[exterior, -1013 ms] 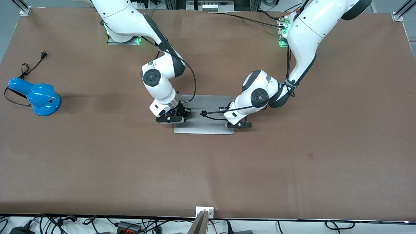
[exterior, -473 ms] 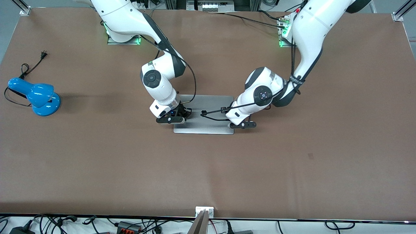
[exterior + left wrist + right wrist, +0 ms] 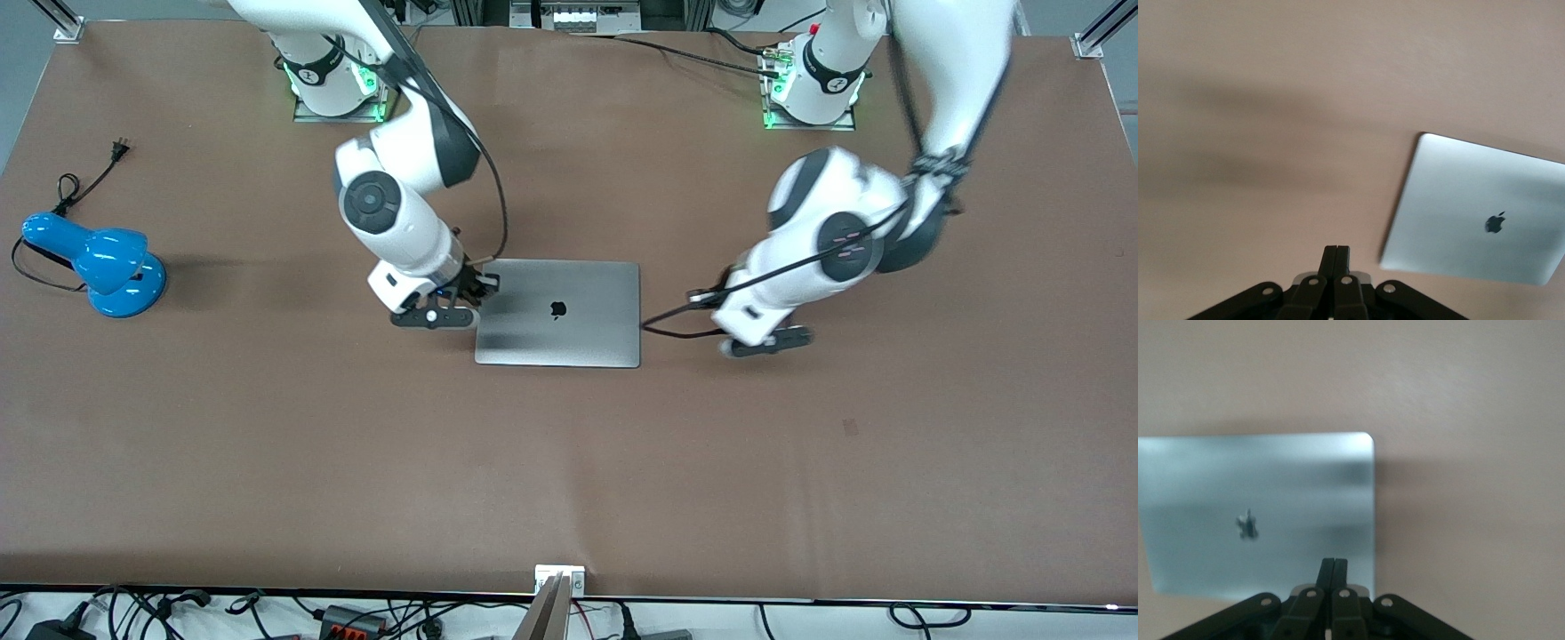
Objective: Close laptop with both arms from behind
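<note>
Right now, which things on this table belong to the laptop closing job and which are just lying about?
Job: laptop, lid already shut; left end effector; right end effector, both off the lid.
Lying about: blue desk lamp with its unplugged cord.

Both arms up off the work, nothing in either gripper. My right arm (image 3: 391, 191) comes down from its base, elbow bent, wrist tipped down; right gripper (image 3: 1333, 568) has its fingers pressed together, hanging over the table edge-on to the laptop's (image 3: 557, 313) right-arm end. My left arm (image 3: 840, 236) folds down steeply from its base; left gripper (image 3: 1336, 256) pinched tight too, over bare table (image 3: 800, 444) off the laptop's left-arm end.
</note>
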